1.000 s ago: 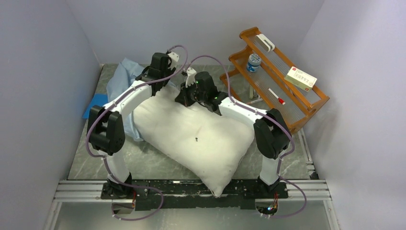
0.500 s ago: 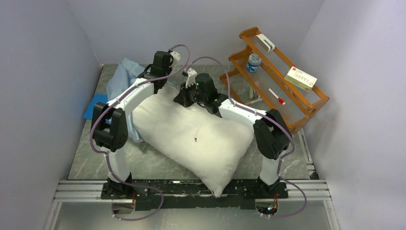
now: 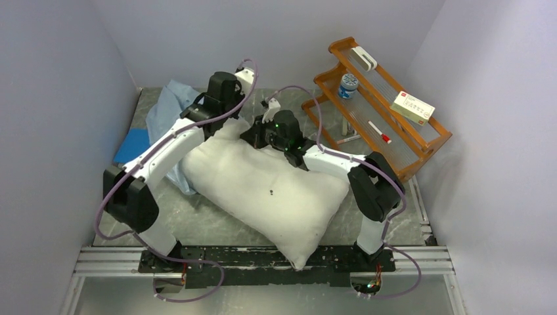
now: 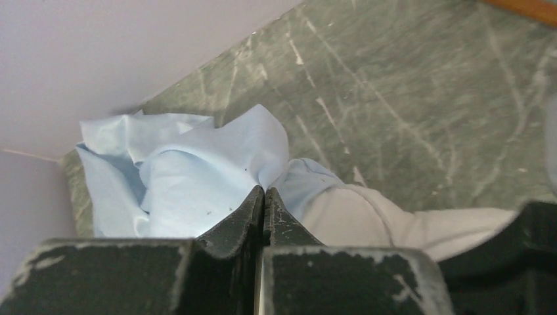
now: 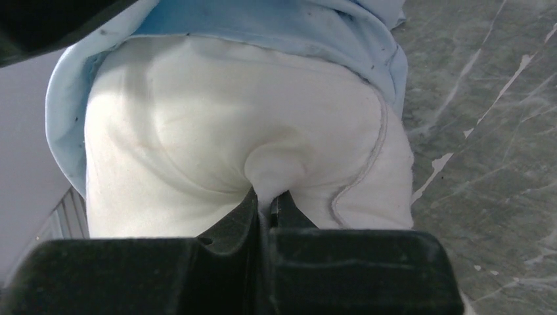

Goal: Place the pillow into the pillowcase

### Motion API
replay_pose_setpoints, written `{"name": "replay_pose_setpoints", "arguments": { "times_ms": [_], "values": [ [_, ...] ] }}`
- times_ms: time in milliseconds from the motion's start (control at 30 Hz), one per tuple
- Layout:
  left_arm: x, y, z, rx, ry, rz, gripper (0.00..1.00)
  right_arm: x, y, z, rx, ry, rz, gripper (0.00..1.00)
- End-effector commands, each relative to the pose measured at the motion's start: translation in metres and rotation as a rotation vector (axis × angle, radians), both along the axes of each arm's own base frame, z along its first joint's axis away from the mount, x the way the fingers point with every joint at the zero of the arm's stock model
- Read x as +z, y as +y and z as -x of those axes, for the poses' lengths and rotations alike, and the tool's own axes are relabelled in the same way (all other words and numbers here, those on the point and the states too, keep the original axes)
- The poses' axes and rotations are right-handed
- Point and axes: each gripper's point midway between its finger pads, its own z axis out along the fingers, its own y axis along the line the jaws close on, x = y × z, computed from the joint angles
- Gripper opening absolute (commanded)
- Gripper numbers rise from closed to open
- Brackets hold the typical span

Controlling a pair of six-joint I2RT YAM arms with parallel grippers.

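The pillow (image 3: 263,190) lies diagonally across the centre of the top view, its upper-left corner just inside the pillowcase (image 3: 164,105), which is bunched at the upper left of the table (image 3: 210,226). The right gripper (image 5: 265,200) is clamped on a pinch of pillow cloth, apparently to feed that corner in. The left gripper (image 4: 264,195) is closed on the pillowcase edge, apparently to draw the opening over it.

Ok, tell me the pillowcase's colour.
The pillowcase is pale blue, clearest in the left wrist view.
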Motion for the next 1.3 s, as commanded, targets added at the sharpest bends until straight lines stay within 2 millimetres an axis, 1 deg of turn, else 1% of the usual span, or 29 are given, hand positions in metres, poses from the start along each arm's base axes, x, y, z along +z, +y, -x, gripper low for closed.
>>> {"name": "replay_pose_setpoints", "arguments": {
  "times_ms": [0,167,233,300,367,500,567,633,667,733,767,833,867,900,933,967,1000,1033,1067,1100,1167,1200,1267],
  "values": [
    [0.014,-0.035,0.025,-0.121,0.010,0.190,0.05,0.019,0.013,0.009,-0.025,0.004,-0.108,0.00],
    [0.005,-0.056,0.050,-0.201,0.081,0.333,0.05,0.023,0.007,-0.006,-0.125,0.029,-0.204,0.00],
    [0.006,-0.071,0.061,-0.241,0.105,0.426,0.05,0.023,0.002,-0.015,-0.166,0.060,-0.263,0.00],
    [0.003,-0.089,0.073,-0.298,0.154,0.491,0.05,0.020,-0.006,-0.024,-0.223,0.095,-0.321,0.00],
    [0.003,-0.098,0.081,-0.331,0.188,0.535,0.05,0.018,-0.015,-0.033,-0.287,0.119,-0.370,0.00],
    [0.014,-0.112,0.091,-0.386,0.176,0.639,0.05,0.012,-0.045,-0.051,-0.452,0.129,-0.437,0.00],
    [0.015,-0.115,0.091,-0.397,0.174,0.658,0.05,0.010,-0.053,-0.059,-0.501,0.131,-0.452,0.00],
    [0.015,-0.112,0.086,-0.376,0.165,0.634,0.05,0.008,-0.057,-0.066,-0.531,0.130,-0.453,0.00],
    [0.014,-0.109,0.083,-0.361,0.164,0.606,0.08,0.008,-0.058,-0.069,-0.536,0.128,-0.454,0.00],
    [0.017,-0.099,0.080,-0.325,0.157,0.543,0.28,0.013,-0.052,-0.074,-0.481,0.118,-0.451,0.00],
    [0.017,-0.091,0.080,-0.297,0.158,0.512,0.34,0.016,-0.048,-0.073,-0.427,0.108,-0.434,0.05],
    [0.022,-0.067,0.079,-0.195,0.135,0.456,0.48,0.020,-0.043,-0.069,-0.356,0.095,-0.359,0.32],
    [0.022,-0.050,0.080,-0.126,0.125,0.417,0.67,0.024,-0.044,-0.065,-0.335,0.074,-0.313,0.43],
    [0.027,-0.036,0.081,-0.073,0.101,0.391,0.89,0.029,-0.045,-0.060,-0.307,0.047,-0.275,0.52],
    [0.031,-0.022,0.083,-0.022,0.083,0.366,0.96,0.034,-0.046,-0.054,-0.276,0.024,-0.237,0.59],
    [0.037,-0.005,0.087,0.045,0.061,0.352,0.97,0.042,-0.045,-0.046,-0.226,-0.004,-0.207,0.66],
    [0.038,0.012,0.089,0.114,0.050,0.331,0.97,0.052,-0.043,-0.038,-0.168,-0.042,-0.167,0.79],
    [0.038,0.029,0.091,0.178,0.046,0.309,0.97,0.057,-0.041,-0.032,-0.116,-0.067,-0.121,0.84],
    [0.036,0.049,0.092,0.249,0.043,0.289,0.96,0.059,-0.039,-0.025,-0.068,-0.082,-0.073,0.95],
    [0.032,0.067,0.094,0.304,0.052,0.274,0.95,0.061,-0.037,-0.017,-0.018,-0.099,-0.032,0.99],
    [0.019,0.099,0.092,0.375,0.081,0.286,0.93,0.058,-0.034,-0.004,0.059,-0.132,0.057,1.00],
    [0.011,0.112,0.091,0.397,0.101,0.302,0.92,0.057,-0.033,0.002,0.089,-0.155,0.098,1.00],
    [-0.002,0.125,0.092,0.413,0.132,0.318,0.89,0.051,-0.029,0.015,0.151,-0.196,0.176,1.00]
  ]
}}
